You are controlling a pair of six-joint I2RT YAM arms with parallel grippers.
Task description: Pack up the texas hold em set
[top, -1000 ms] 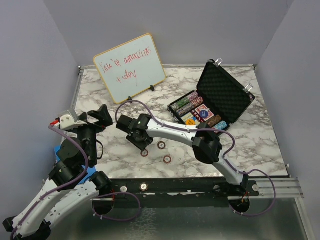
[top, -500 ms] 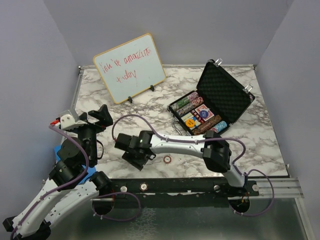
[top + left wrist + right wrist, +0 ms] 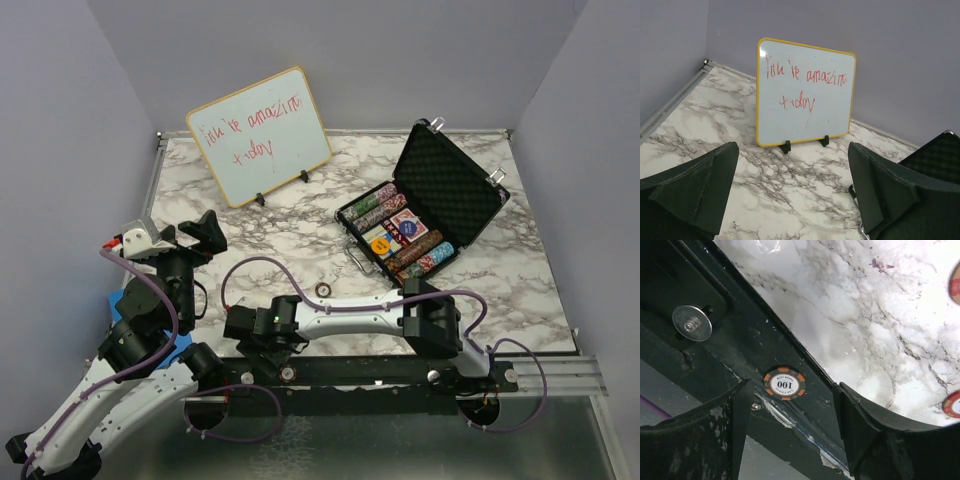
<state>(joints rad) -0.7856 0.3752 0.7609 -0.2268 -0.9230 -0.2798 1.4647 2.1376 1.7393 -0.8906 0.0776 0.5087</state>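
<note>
Here, your right gripper [image 3: 792,405] stands open astride a stray poker chip [image 3: 784,384] on the black rail [image 3: 740,352] beside the marble [image 3: 865,315], probably to pick it. The briefcase [image 3: 455,185] sits open, well apart; your left gripper [image 3: 792,160] hangs released.

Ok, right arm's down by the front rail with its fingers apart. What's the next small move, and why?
Probably lower the right gripper straight down and close on the 100 chip. That chip lies flat on the black rail, just off the edge of the marble table, between the open jaws, which hold nothing. The briefcase stands open, ready to receive it.
</note>
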